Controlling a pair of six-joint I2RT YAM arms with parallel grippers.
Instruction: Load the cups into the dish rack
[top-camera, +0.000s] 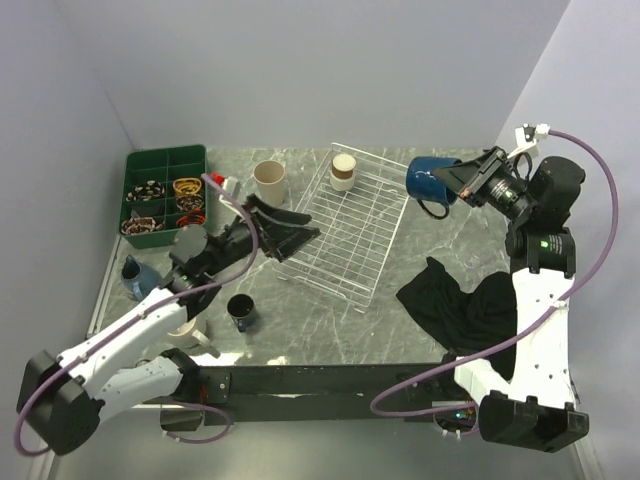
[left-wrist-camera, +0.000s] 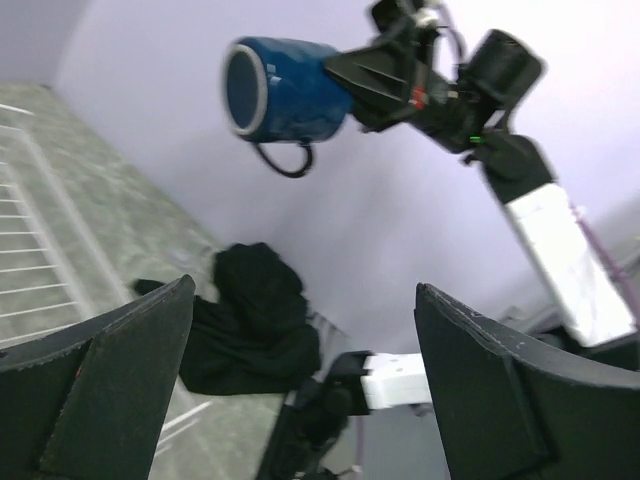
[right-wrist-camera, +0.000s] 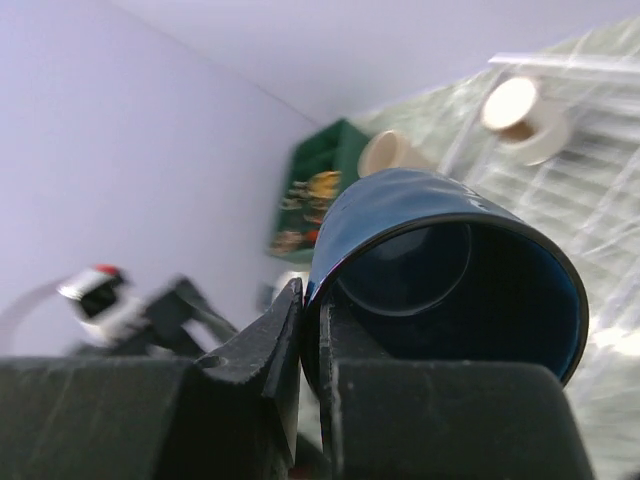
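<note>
Gripping the blue mug (top-camera: 428, 177) by its rim, the right pincer (top-camera: 462, 180) holds it sideways in the air near the far right corner of the dish rack (top-camera: 345, 240). Jaws spread apart, the left pincer (top-camera: 288, 230) hangs over the rack's left edge.

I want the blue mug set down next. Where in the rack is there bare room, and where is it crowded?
The dish rack is bare from the brown-cream cup in its far corner down to the near rim. The open left gripper crowds its left edge. Bare table also lies between rack and black cloth.
</note>
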